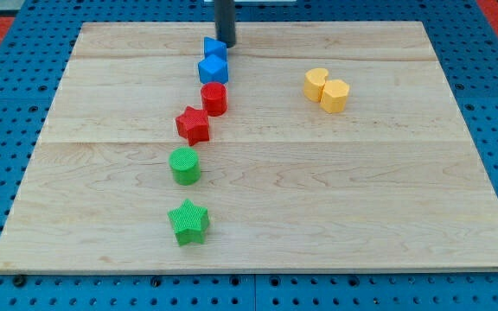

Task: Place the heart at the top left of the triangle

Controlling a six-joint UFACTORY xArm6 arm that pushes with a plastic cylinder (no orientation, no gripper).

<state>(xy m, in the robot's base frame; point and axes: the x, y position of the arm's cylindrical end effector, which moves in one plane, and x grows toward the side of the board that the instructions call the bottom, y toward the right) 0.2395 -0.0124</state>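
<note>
My tip (225, 43) is at the view's top centre, against the upper right side of the small blue triangle (213, 47). Two yellow blocks sit side by side and touching at the view's upper right, far to the right of the tip. The left, rounded one looks like the yellow heart (316, 84). The right one is an angular yellow block (335, 96). The rod hides none of the triangle's far edge.
Below the triangle, a line of blocks runs down the wooden board (405, 216): blue cube (213, 70), red cylinder (213, 98), red star (193, 125), green cylinder (184, 165), green star (188, 222). Blue pegboard surrounds the board.
</note>
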